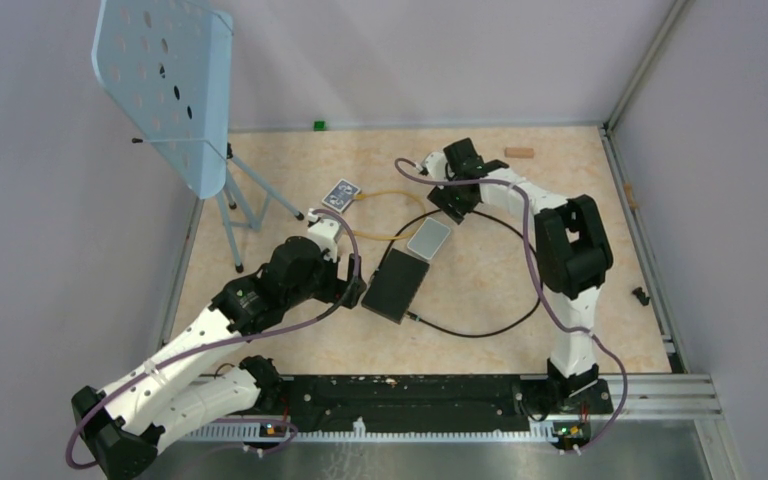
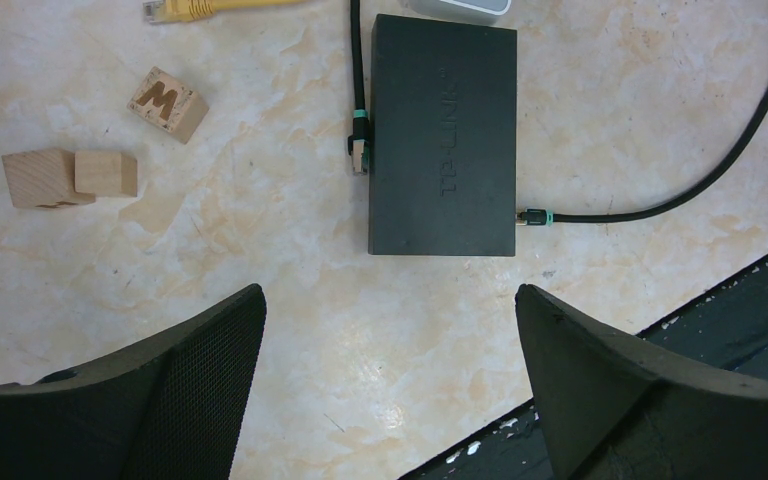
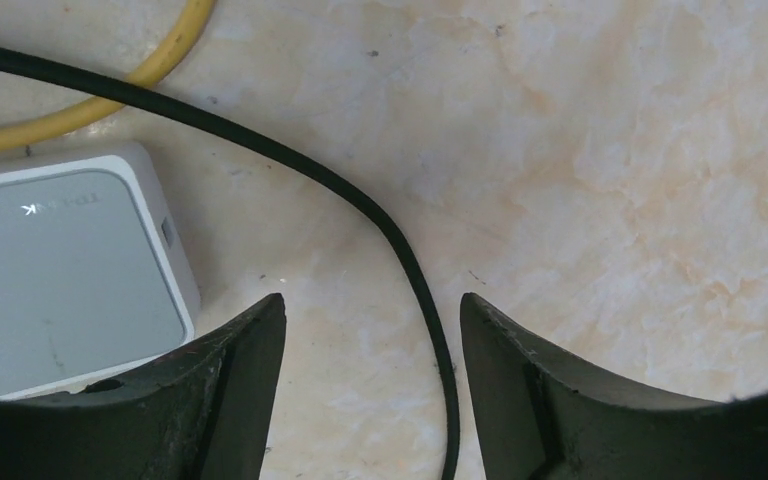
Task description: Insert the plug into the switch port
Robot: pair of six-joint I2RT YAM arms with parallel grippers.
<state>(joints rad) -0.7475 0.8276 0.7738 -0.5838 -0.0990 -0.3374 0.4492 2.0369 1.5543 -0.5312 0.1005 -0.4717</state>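
Observation:
The switch is a flat matte-black box [image 2: 443,135] [image 1: 395,285] lying mid-table. Its port sockets sit in the narrow edges and do not show from above. A free plug [image 2: 359,150] with a teal boot lies beside the box's left long edge, on a black cable [image 3: 400,250]. A second teal-booted plug [image 2: 530,216] sits in the right edge. My left gripper [image 2: 390,310] [image 1: 355,280] hovers open near the box's short end, holding nothing. My right gripper [image 3: 370,320] [image 1: 455,205] is open and low, straddling the black cable without touching it.
A pale grey-blue rounded box [image 3: 60,280] [image 1: 428,238] lies just left of my right gripper. A yellow cable [image 3: 110,100] with its plug [image 2: 175,10], a playing card [image 1: 343,192] and wooden blocks [image 2: 168,103] [image 2: 70,177] lie nearby. A perforated blue panel on a tripod [image 1: 165,80] stands at the back left.

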